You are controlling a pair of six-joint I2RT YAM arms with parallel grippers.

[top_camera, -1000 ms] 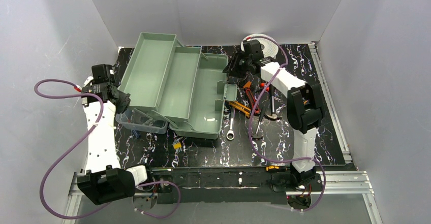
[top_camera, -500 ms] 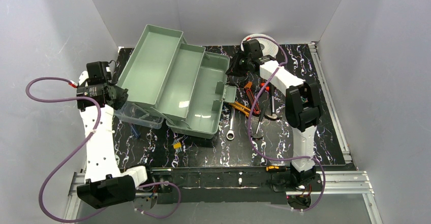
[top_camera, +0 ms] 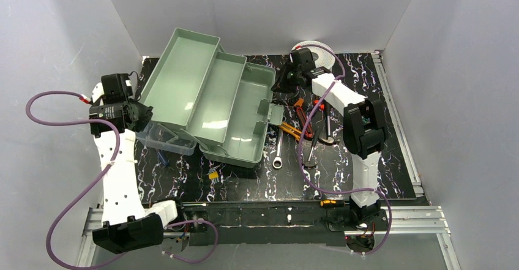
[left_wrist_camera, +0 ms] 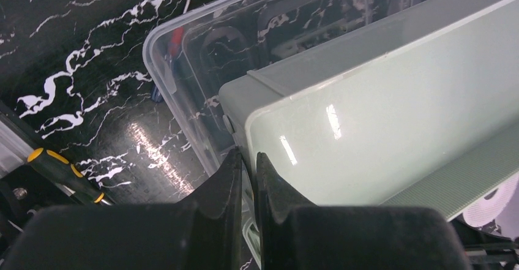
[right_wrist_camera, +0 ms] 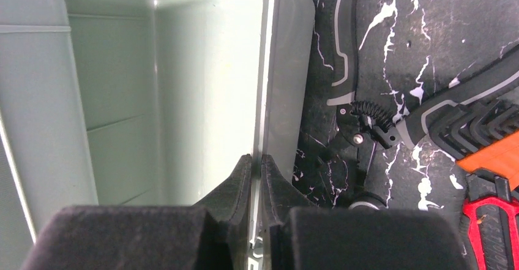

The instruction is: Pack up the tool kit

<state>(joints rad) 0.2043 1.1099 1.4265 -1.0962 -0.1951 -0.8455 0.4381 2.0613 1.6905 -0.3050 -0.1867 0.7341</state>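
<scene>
A pale green toolbox (top_camera: pixel 208 101) lies open in the middle of the black marbled table, its stepped trays fanned out to the left and tilted up. My left gripper (top_camera: pixel 142 116) is shut on the rim of the toolbox's left tray (left_wrist_camera: pixel 379 117), over a clear plastic box (left_wrist_camera: pixel 202 56). My right gripper (top_camera: pixel 283 85) is shut on the toolbox's right wall (right_wrist_camera: pixel 264 68). Loose tools lie to the right of the toolbox: a wrench (top_camera: pixel 278 150), orange pliers (top_camera: pixel 287 129), and black pliers (right_wrist_camera: pixel 349 56).
The clear plastic box (top_camera: pixel 165 141) sits under the toolbox's left side. A small yellow piece (top_camera: pixel 213 175) lies near the front. A white tape roll (top_camera: pixel 318 48) stands at the back. A yellow-handled screwdriver (top_camera: pixel 330 202) lies on the front rail. Grey walls enclose the table.
The toolbox has been lifted and tilted on its left side and turned a little. My left gripper has moved up with the tray rim. My right gripper has barely moved.
</scene>
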